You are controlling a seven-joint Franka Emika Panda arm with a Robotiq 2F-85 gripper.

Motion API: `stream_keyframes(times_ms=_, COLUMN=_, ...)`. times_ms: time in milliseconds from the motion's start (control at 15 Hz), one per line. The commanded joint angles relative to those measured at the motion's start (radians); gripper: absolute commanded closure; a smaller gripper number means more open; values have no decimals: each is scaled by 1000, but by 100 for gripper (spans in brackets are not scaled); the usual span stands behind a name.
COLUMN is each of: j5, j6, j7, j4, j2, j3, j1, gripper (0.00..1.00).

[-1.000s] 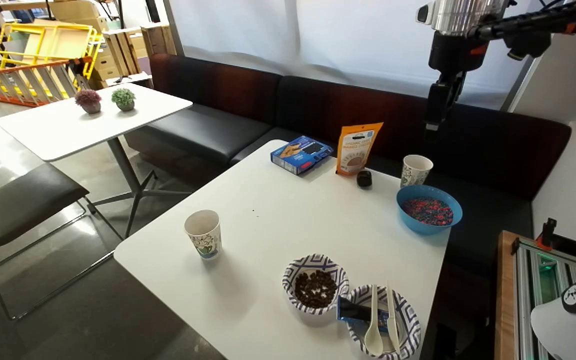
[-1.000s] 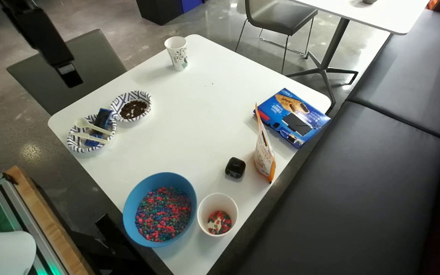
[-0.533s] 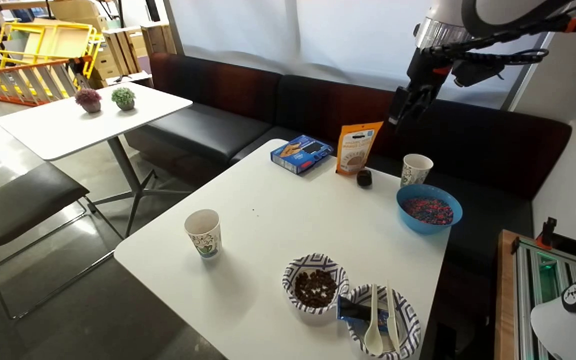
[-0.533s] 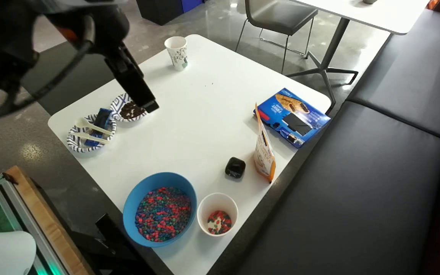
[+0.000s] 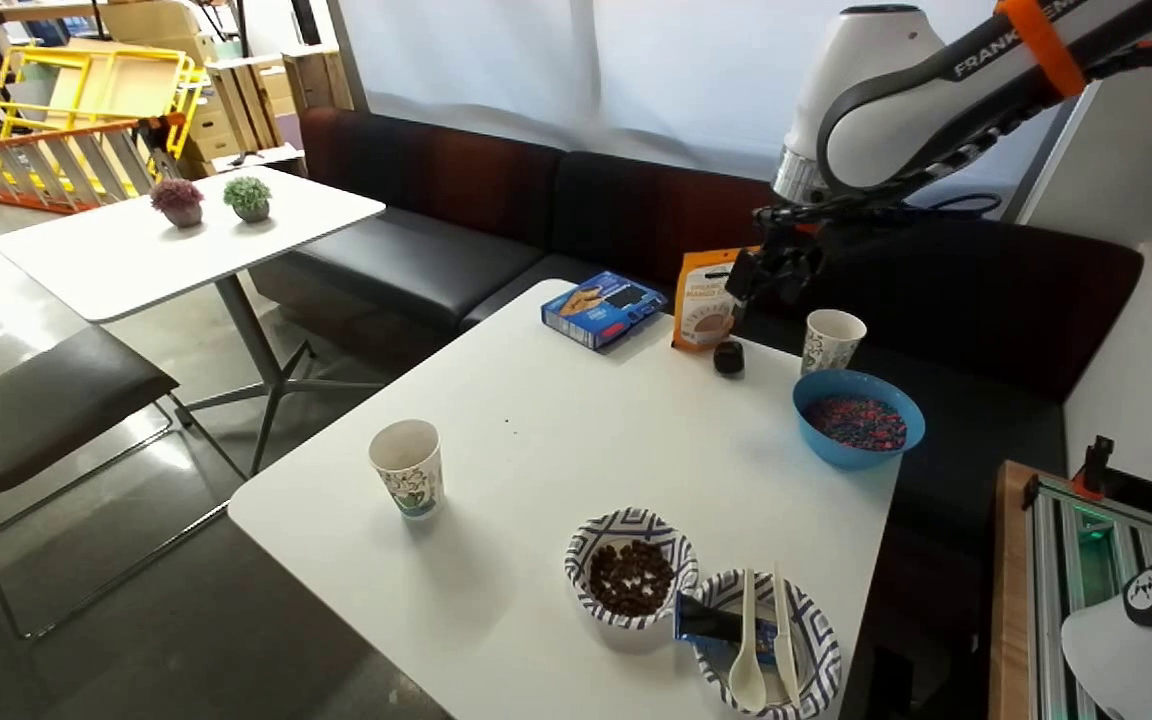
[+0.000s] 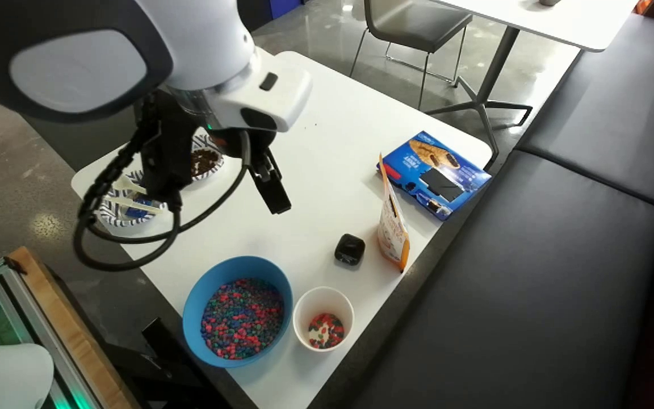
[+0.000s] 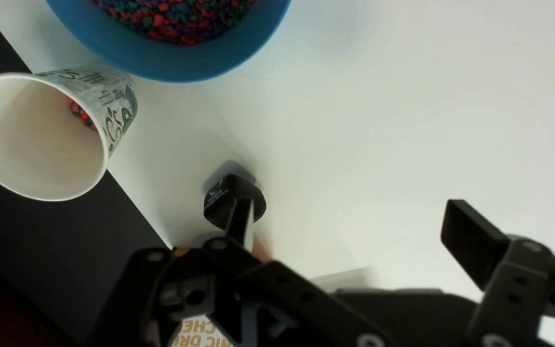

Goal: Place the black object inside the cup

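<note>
The black object, a small rounded lump, sits on the white table by the orange bag; it also shows in an exterior view and in the wrist view, partly behind a finger. A white paper cup with a greenish print stands alone near a table corner; the arm hides it in an exterior view. Another printed cup with coloured bits inside stands by the blue bowl, also in the wrist view. My gripper is open and empty, above the table beside the black object.
An orange-and-white bag stands upright close to the black object. A blue box lies at the table's edge. The blue bowl of coloured bits touches or nearly touches a cup. Patterned bowls with dark pieces and cutlery stand at the near side.
The arm has come further over the table. My gripper has moved lower and toward the black object and the bag. The things on the table have not moved.
</note>
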Motion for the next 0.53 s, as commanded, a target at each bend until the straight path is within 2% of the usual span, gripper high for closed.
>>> stream_keyframes(times_ms=0, j5=13, j6=35, j7=28, j4=76, j2=162, j3=-3, j1=-10, gripper=0)
stream_keyframes(times_ms=467, j5=-58, j6=92, j7=129, j4=189, j2=374, j3=-66, j1=-17, gripper=0)
